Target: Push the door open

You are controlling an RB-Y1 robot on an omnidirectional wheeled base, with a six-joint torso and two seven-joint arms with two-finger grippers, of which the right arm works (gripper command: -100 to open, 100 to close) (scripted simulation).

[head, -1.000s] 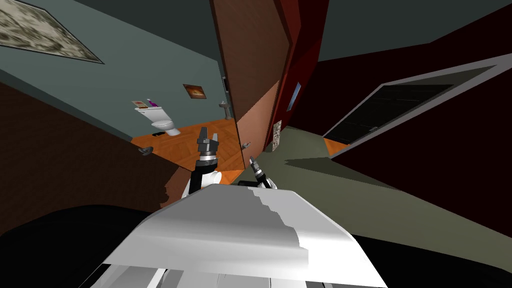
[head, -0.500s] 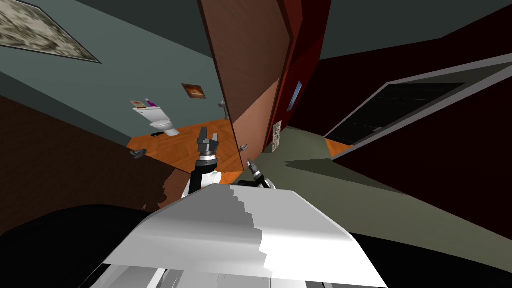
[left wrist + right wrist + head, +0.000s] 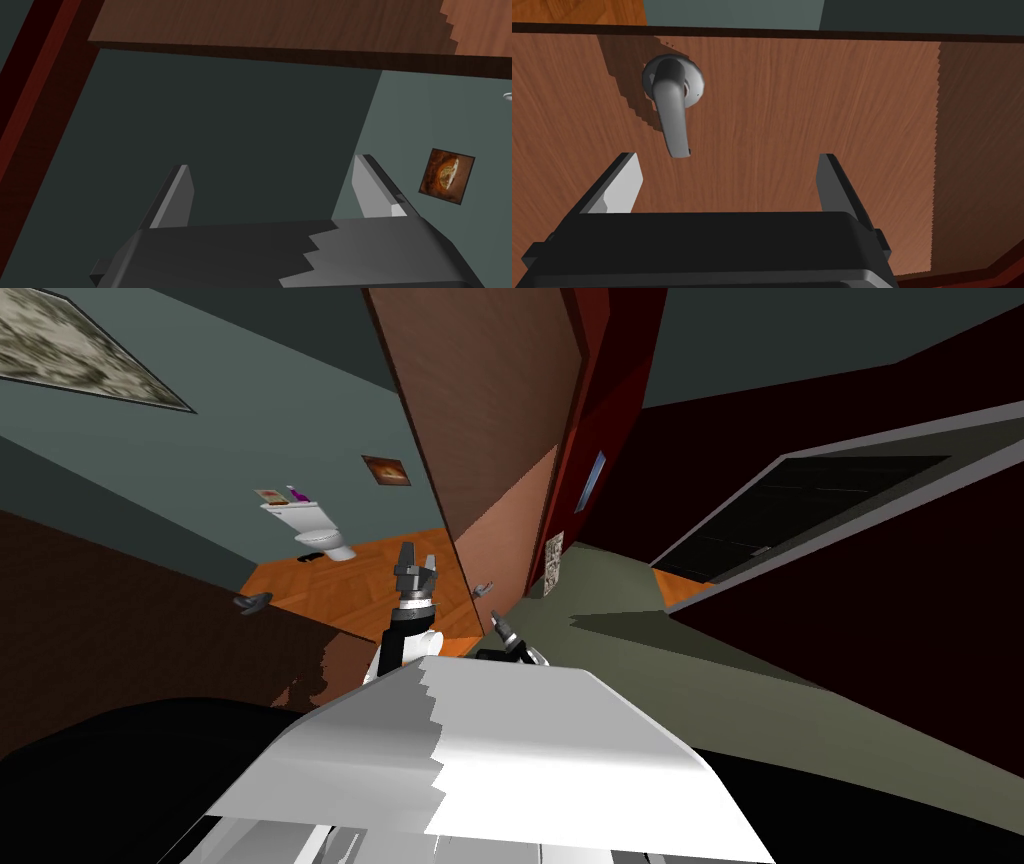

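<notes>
Dark-brown panel [image 3: 120,618] with grey knob [image 3: 250,603] far left, slid further left than one second ago. Orange floor [image 3: 370,578] shows through gap beyond. Left gripper [image 3: 415,566] over gap, fingers spread, empty. Door [image 3: 490,438] ajar; free edge crept left, face broader in head view: likely my own advance plus push. Lever handle [image 3: 672,110] just beside right gripper [image 3: 727,185], blades spread, nothing held, facing door face; contact unclear. Door partly open, push unfinished.
</notes>
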